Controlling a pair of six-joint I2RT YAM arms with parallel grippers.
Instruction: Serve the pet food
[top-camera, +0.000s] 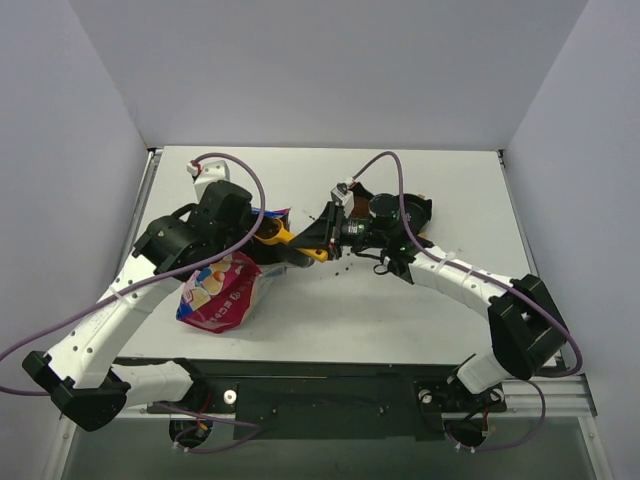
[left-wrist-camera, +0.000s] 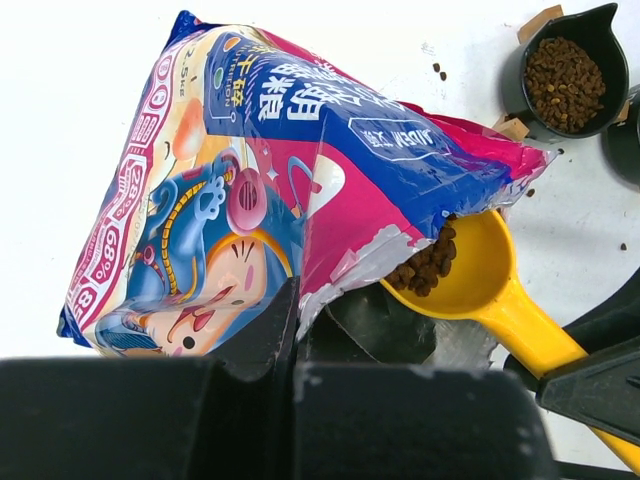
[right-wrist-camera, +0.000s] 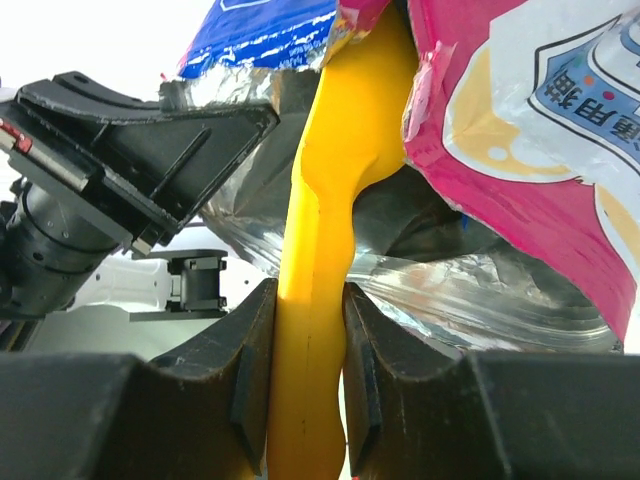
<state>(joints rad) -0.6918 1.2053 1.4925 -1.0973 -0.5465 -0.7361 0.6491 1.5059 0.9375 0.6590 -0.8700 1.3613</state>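
The pet food bag (left-wrist-camera: 250, 170), glossy with magenta edges and a blue cartoon print, lies tilted on the white table (left-wrist-camera: 60, 120), mouth toward the right. My left gripper (left-wrist-camera: 290, 300) is shut on the bag's lower mouth edge. A yellow scoop (left-wrist-camera: 480, 280) reaches into the opening, brown kibble (left-wrist-camera: 425, 265) piled in its bowl. My right gripper (right-wrist-camera: 307, 340) is shut on the scoop's handle (right-wrist-camera: 320, 200), pads pressed on both sides. From above, the bag (top-camera: 220, 290) sits left of centre with the scoop (top-camera: 285, 240) between the left gripper (top-camera: 262, 238) and the right gripper (top-camera: 318, 240).
A small black bowl (left-wrist-camera: 565, 75) holding kibble stands beyond the bag's mouth, and a second black bowl (left-wrist-camera: 625, 145) shows at the right edge. A few loose pellets (left-wrist-camera: 440, 70) lie on the table. Grey walls enclose the table on three sides.
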